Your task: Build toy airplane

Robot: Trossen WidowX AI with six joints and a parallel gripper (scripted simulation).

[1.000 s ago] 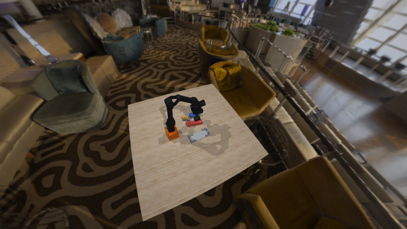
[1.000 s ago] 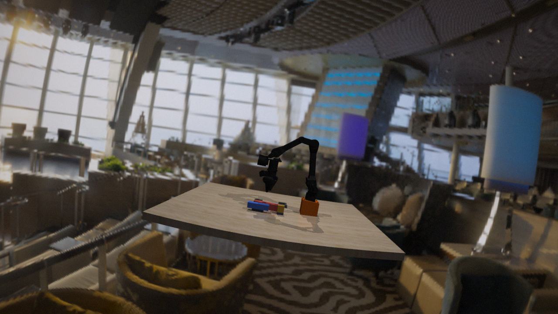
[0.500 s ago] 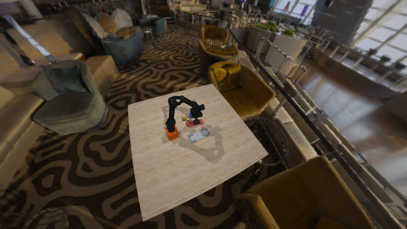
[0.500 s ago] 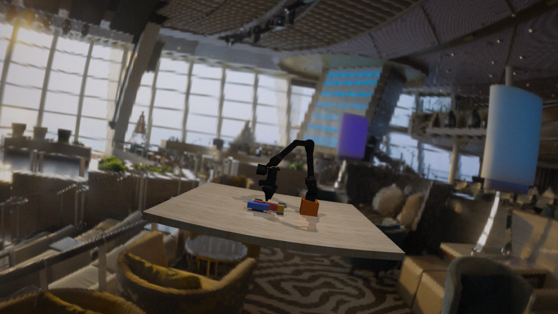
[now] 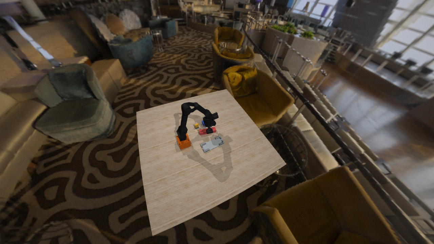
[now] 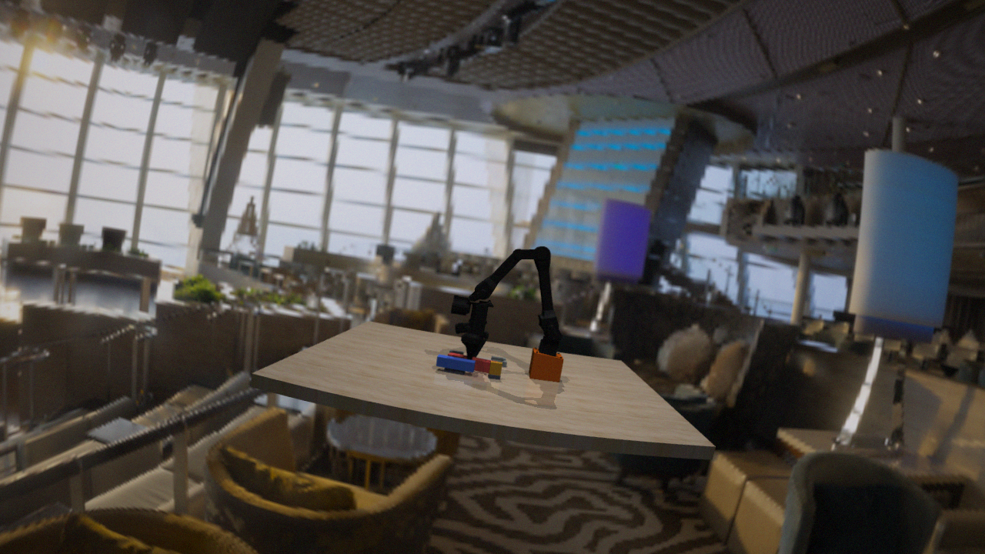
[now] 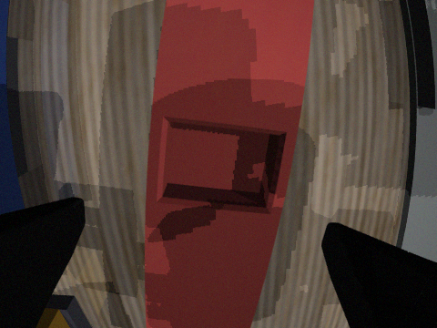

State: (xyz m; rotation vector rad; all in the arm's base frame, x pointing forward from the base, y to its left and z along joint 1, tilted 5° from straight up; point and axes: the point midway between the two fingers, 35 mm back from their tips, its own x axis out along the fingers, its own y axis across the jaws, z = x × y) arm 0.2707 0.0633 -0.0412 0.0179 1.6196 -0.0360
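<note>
The red fuselage [image 7: 228,164] [image 5: 202,131] [image 6: 482,363] lies flat on the table, with a large square socket at its middle and a small socket near one end. My gripper [image 7: 207,226] [image 5: 209,130] [image 6: 472,353] is open, low over it, one black finger on each side of the fuselage. The blue wing [image 7: 5,97] [image 6: 454,362] lies beside it; in the top view it is mostly hidden behind the gripper. The small yellow tail fin [image 5: 196,124] [image 6: 495,368] lies near the fuselage's end. The grey jig cradle [image 5: 211,144] [image 7: 425,189] is empty, on the fuselage's other side.
The arm's orange base [image 5: 183,141] [image 6: 545,365] stands on the wooden table [image 5: 188,182] beside the parts. Armchairs surround the table.
</note>
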